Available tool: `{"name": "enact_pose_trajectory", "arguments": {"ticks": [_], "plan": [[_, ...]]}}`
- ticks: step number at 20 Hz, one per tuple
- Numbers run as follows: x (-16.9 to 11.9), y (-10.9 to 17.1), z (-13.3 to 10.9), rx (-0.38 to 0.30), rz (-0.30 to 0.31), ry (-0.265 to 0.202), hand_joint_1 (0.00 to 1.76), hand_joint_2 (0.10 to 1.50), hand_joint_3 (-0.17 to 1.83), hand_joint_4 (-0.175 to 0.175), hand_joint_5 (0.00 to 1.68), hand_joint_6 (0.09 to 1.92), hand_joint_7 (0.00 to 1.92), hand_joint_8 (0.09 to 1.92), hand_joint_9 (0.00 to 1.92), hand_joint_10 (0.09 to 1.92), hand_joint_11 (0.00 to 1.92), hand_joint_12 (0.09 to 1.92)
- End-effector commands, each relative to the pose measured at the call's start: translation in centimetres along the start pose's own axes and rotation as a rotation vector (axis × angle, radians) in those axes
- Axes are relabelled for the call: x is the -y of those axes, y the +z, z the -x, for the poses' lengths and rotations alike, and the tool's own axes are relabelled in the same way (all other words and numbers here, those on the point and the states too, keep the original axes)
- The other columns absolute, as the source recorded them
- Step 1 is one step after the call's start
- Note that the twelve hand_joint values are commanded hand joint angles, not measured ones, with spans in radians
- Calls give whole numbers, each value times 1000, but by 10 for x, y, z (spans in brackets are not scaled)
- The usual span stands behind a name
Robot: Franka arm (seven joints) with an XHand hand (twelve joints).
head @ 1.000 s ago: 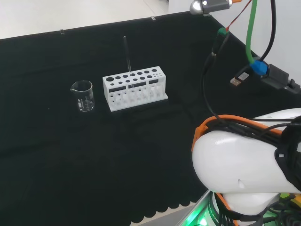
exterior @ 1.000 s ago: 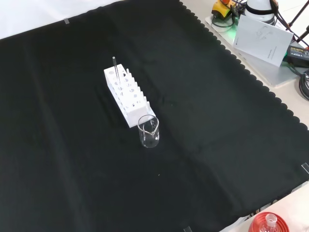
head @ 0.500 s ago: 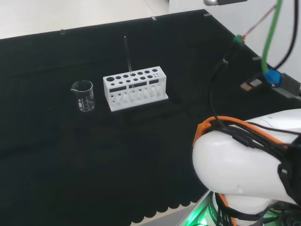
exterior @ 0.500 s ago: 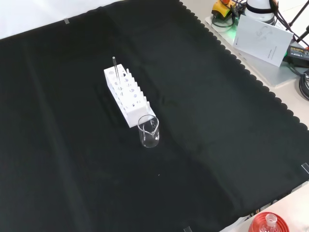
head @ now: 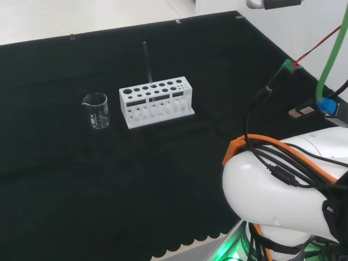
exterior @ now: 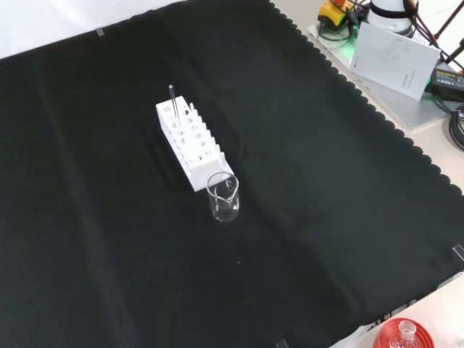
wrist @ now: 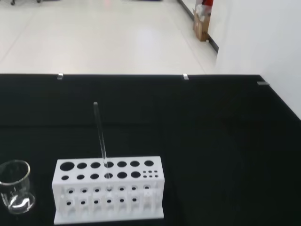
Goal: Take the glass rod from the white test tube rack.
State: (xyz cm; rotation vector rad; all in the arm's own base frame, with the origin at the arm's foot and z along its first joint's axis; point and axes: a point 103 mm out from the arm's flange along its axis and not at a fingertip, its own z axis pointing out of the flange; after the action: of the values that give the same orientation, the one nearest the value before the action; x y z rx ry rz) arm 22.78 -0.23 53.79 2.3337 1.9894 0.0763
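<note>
A white test tube rack (head: pixel 156 103) (exterior: pixel 190 146) (wrist: pixel 108 190) with two rows of round holes stands on the black cloth. A thin glass rod (head: pixel 147 70) (exterior: pixel 173 106) (wrist: pixel 100 136) stands upright in one of the rack's holes and rises well above it. Nothing touches the rod or the rack. In the head view the arm's white link (head: pixel 283 201) sits at the lower right, far from the rack.
A small clear glass beaker (head: pixel 97 111) (exterior: pixel 224 196) (wrist: pixel 14 186) stands beside one end of the rack. In the front view a flask on a red ribbed stand (exterior: pixel 403 336) sits off the cloth's near right corner, and papers and cables (exterior: pixel 395 48) lie beyond the far scalloped edge.
In the head view the arm's cables and plugs at the upper right have shifted right and down, and the white link has turned a little. Rack, rod and beaker have not moved.
</note>
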Motion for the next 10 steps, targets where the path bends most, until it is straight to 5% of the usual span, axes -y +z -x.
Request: {"name": "enact_pose_trajectory", "arguments": {"ticks": [1, 6, 10], "plan": [[1, 6, 2, -9, 7, 21, 587, 1217, -175, -137, 318, 87, 317, 697, 348, 770, 95, 1396], [0, 4, -13, -53, 85, 0, 626, 1186, -175, -142, 355, 87, 302, 843, 391, 864, 190, 1395], [2, 2, -9, -77, 146, -29, 785, 1109, -175, -161, 514, 110, 526, 823, 632, 792, 496, 1297]]}}
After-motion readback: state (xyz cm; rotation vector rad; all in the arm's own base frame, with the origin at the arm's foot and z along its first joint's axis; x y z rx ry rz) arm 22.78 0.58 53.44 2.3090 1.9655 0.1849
